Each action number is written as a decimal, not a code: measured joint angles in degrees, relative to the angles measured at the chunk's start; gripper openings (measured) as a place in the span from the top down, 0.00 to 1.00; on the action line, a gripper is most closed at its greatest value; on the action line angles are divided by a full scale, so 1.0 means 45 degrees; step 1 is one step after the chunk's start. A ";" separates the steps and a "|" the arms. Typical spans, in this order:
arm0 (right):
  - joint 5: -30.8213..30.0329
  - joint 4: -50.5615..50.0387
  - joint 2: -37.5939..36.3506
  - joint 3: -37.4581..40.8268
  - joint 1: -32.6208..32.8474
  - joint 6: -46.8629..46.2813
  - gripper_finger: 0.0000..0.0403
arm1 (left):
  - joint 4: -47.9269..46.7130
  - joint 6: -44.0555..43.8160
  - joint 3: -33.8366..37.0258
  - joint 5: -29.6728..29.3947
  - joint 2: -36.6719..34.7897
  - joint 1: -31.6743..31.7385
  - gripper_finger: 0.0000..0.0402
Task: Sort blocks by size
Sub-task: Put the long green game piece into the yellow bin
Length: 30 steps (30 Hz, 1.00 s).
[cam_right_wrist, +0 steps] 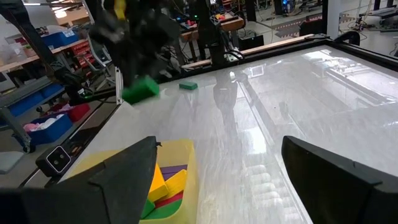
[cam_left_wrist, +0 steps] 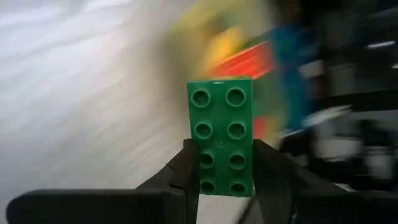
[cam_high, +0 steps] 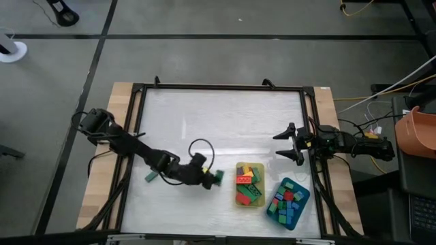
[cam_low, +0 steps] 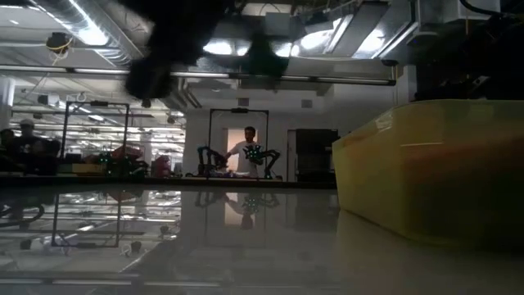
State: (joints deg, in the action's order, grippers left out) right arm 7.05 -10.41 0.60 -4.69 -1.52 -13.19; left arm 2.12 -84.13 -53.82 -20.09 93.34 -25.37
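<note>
Green plastic fills the middle of my left wrist view: a long green brick [cam_left_wrist: 221, 134] with two rows of studs, standing up between my two dark fingers [cam_left_wrist: 186, 171], which press on its lower sides. My left gripper [cam_high: 212, 178] is closed on this brick. From above, it hangs over the white table [cam_high: 218, 122], near the front, just left of the yellow tray [cam_high: 249, 201], with the brick at the gripper's tip and apart from the tray's edge. The right wrist view shows the same brick as a green shape [cam_right_wrist: 140, 89] lifted off the tabletop.

A second small green block [cam_high: 150, 177] lies flat on the table beside my left arm, well to the left of the gripper, away from the trays.

Other blocks are already in the trays. The yellow tray holds red [cam_high: 243, 180], green [cam_high: 249, 192] and yellow pieces, some of them long. To its right, set at an angle, the teal tray [cam_high: 302, 197] holds a heap of small blocks [cam_high: 286, 203] in red, green and blue.

My right gripper [cam_high: 294, 143] waits near the table's right edge, behind the teal tray, its fingers spread wide and holding nothing.

In the low view a person [cam_low: 248, 147] stands far off in the room beyond the table.
</note>
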 joint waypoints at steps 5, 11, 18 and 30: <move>0.0000 0.0000 0.0004 0.0000 0.0000 -0.0004 0.15 | 0.3453 0.3063 0.0000 -0.0694 -0.0001 0.0412 0.76; 0.0000 0.0000 0.0003 0.0000 0.0000 0.0000 0.15 | 0.6673 0.6061 -0.0548 -0.0333 0.1395 0.0782 0.74; 0.0000 0.0003 0.0004 0.0000 0.0000 -0.0005 0.15 | 0.7044 0.8855 -0.2463 0.0799 0.3689 0.0925 0.73; 0.0000 0.0000 -0.0001 0.0000 0.0000 0.0000 0.15 | 0.6414 0.9123 -0.3662 0.0808 0.5319 0.0927 0.56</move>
State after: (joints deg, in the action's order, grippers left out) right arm 7.05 -10.41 0.60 -4.69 -1.52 -13.19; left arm 30.98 -43.07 -70.30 -16.45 117.28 -21.20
